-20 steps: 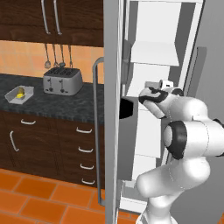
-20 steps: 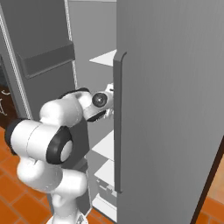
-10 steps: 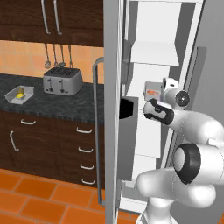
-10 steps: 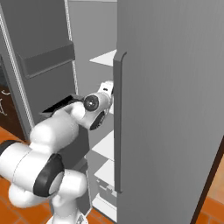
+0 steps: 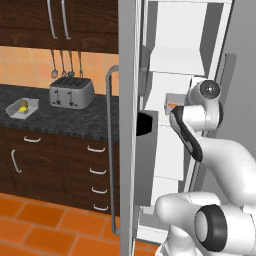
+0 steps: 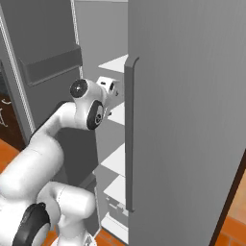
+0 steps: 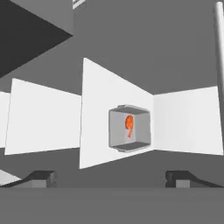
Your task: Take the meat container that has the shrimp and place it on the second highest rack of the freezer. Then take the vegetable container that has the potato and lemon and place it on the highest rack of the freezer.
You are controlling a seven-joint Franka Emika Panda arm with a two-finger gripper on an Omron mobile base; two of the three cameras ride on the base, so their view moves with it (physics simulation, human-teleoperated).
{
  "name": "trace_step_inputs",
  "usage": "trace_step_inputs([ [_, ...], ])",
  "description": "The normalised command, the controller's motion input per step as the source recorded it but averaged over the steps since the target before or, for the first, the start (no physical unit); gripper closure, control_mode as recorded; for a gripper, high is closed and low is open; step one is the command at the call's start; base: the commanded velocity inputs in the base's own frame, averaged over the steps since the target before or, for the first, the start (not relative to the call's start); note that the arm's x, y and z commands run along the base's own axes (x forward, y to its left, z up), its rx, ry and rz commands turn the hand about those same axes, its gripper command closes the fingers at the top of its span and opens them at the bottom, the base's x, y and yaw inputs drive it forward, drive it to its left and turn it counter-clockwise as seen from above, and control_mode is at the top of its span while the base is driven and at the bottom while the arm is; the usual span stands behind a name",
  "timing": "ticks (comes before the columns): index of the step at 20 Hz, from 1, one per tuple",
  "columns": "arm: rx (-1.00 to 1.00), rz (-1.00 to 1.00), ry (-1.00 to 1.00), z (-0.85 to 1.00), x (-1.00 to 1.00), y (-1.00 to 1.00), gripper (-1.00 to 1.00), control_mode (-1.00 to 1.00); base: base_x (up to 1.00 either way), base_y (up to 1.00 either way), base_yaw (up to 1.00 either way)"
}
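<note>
Grey meat container (image 7: 129,128) with the orange shrimp (image 7: 129,126) in it sits flat on a white freezer shelf, dead centre in the hand view and well clear of the fingertips (image 7: 41,176); the left base view shows its end and an orange fleck at (image 5: 173,103) on the shelf below the topmost white one, so it looks like the second highest rack (image 5: 176,123), though the arm covers part of it. Gripper (image 7: 111,177) has its jaws spread wide with nothing between them, so the tray is released and resting on its own. The hand points into the freezer (image 6: 182,120) compartment from above that shelf, tilted down toward it. First half of the task reads as done. Vegetable container (image 5: 22,108) with the yellow lemon (image 5: 22,104) is over on the dark counter (image 5: 70,116), left of the toaster (image 5: 71,92), well apart from the arm; the potato is too small to make out. Next job is probably backing out past the open door (image 5: 131,125) and getting across to the counter. Risk: elbow clipping the door edge on the way out.
</note>
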Motion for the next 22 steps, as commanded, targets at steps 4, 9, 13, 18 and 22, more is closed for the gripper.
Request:
trace_step_inputs([
  [4,0.21,-0.11,0.20,0.26,-0.94,0.01,-1.00,-1.00,0.00,0.00,0.00],
  [9,0.17,-0.17,0.10,0.00,-0.99,0.18,-1.00,-1.00,0.00,0.00,0.00],
  [13,0.22,-0.30,0.02,0.00,-0.80,0.11,-1.00,-1.00,0.00,0.00,0.00],
  [18,0.30,-0.43,0.00,-0.01,-0.67,0.18,-1.00,-1.00,0.00,0.00,0.00],
  [22,0.38,-0.49,-0.05,0.05,-0.34,0.30,-1.00,-1.00,0.00,0.00,0.00],
])
